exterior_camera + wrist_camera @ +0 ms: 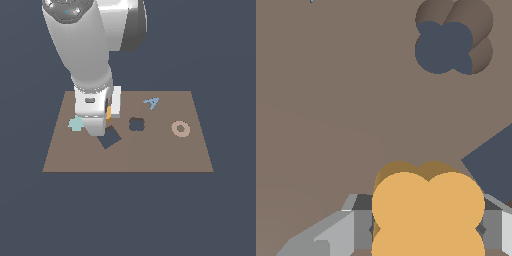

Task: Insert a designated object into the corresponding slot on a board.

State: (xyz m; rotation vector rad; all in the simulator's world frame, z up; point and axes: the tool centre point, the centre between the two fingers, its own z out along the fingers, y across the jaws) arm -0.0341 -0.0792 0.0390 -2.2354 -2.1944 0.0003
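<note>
The orange block [428,210], chunky with a lobed flower outline, sits between my gripper's [428,229] grey fingers [358,227], which are shut on its sides. In the exterior view only a sliver of the orange block [108,113] shows behind the gripper [102,124], which hangs over the left part of the brown board [165,157]. The four-lobed slot [136,124] lies a short way toward the exterior view's right of the gripper. In the wrist view the slot [448,42] is well apart from the block.
A larger dark tilted-square cutout [110,139] lies just below the gripper and shows in the wrist view [495,162] too. A pale teal piece [76,123] lies at the board's left, a blue A-shaped piece [151,103] at the back, a tan ring [180,128] at the right.
</note>
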